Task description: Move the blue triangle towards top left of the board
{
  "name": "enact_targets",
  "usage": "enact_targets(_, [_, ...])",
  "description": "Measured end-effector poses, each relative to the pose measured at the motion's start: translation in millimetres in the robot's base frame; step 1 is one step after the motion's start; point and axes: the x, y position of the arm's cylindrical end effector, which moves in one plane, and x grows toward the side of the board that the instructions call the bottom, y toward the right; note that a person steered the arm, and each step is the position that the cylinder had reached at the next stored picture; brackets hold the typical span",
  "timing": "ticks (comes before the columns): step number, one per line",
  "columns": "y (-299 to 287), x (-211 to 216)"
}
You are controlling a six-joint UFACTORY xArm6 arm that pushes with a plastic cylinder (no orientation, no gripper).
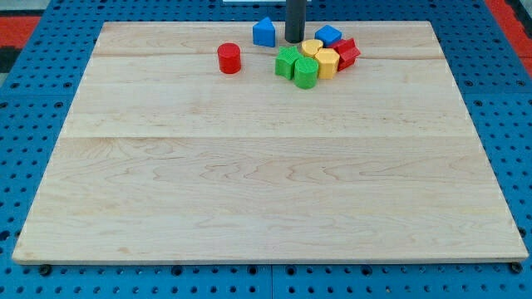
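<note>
The blue triangle (263,32) is seen at the far edge of the surface (249,183), slightly left of centre. No claw is fitted, so no claw state can be told; only a rod is carried, and my tip (294,40) is set just right of the triangle, apart from it. Close on the tip's right a cluster is packed: blue block (328,35), yellow blocks (322,56), red block (347,52), green blocks (297,68). A leftward push risks sliding the triangle off the far edge. The red cylinder (229,58) lies near the path and could be clipped.
</note>
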Motion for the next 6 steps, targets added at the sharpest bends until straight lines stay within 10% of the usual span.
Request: enact_targets(6, [-174.3,-39.9])
